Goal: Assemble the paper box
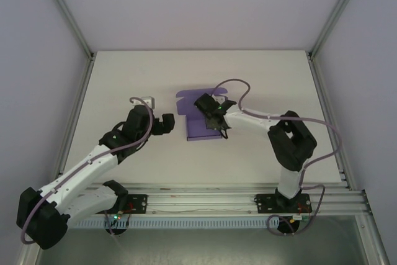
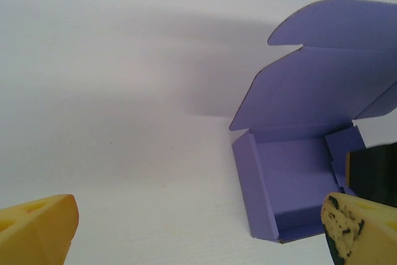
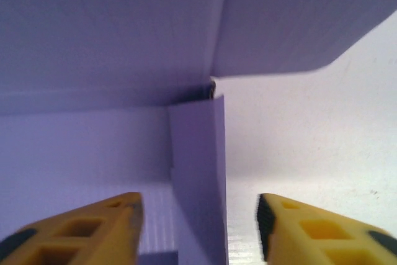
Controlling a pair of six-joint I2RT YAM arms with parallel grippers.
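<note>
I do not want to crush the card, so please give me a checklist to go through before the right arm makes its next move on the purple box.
1. Jaws of the right tool open: ok; they stand either side of the right side wall of the paper box, with a gap on both sides.
2. That side wall upright: ok.
3. Position of the left tool: ok; it is open and apart from the box, on its left.
4. The lid shut: not ok; it stands open at the back.
5. The front wall folded up: cannot tell.
</note>
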